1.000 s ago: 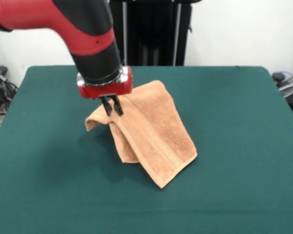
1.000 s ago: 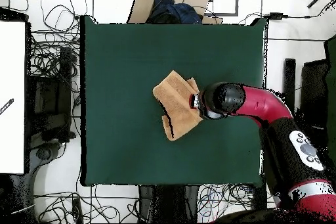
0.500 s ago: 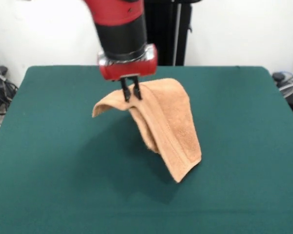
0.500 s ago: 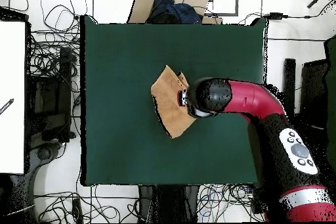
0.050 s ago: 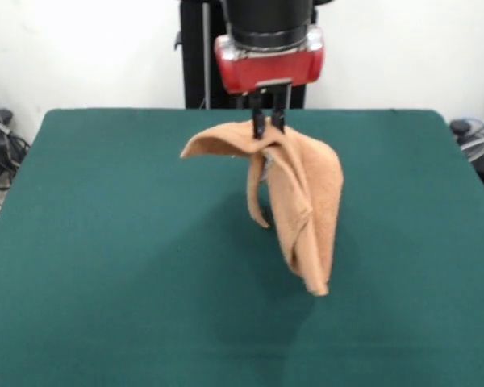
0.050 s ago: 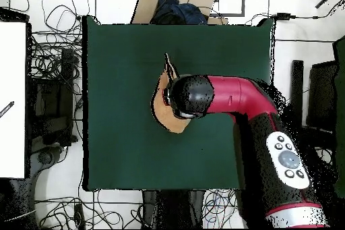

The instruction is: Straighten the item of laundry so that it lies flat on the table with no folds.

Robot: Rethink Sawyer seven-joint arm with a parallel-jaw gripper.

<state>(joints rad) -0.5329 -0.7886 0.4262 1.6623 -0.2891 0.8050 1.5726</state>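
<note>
The peach-orange towel, the item of laundry [image 5: 302, 201], hangs in the air above the green table [image 5: 105, 266], bunched and folded lengthwise. My gripper [image 5: 267, 125] is shut on its top edge, near the middle of the table. One corner sticks out sideways to the left of the pinch; the rest droops down to a point that seems just clear of the cloth. In the overhead view the arm's wrist covers most of the towel [image 6: 162, 109], and the gripper itself is hidden under it.
The table [image 6: 121, 153] spreads wide on all sides of the towel. Cables and a dark box [image 6: 50, 112] lie on the floor off its left side in the overhead view, and a cardboard box [image 6: 176, 3] sits past the far edge.
The gripper has risen and moved right in the front view, carrying the towel with it. The towel has come up off the table and now hangs instead of trailing on the cloth.
</note>
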